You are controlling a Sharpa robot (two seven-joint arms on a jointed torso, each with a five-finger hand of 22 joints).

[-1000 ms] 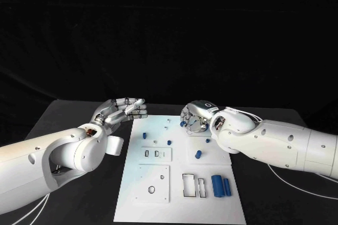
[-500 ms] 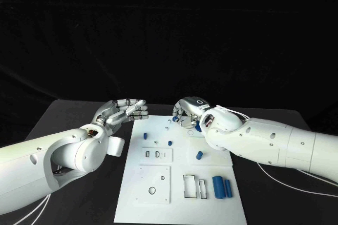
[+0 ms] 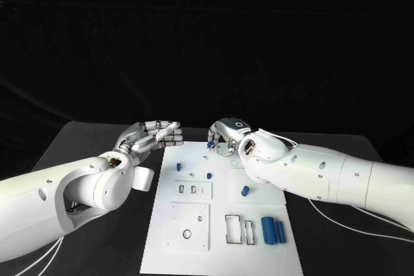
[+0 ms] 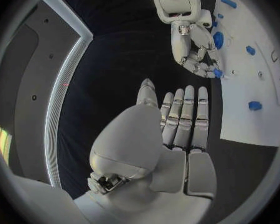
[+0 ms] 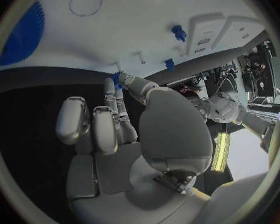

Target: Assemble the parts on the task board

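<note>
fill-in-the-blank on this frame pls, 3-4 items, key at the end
1. The right hand pinches a small ____ part in its fingers.
2. The task board is ____ in colour.
3. The left hand sits beside the board's far ____ corner, holding nothing.
4. The two long blue cylinders lie near the board's ____ edge.

Missing words: blue; white; left; right

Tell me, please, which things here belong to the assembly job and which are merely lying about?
Job:
task board
small blue part pinched in the right hand
blue pegs on the board
two blue cylinders

Lying about:
black table
left hand, holding nothing
</note>
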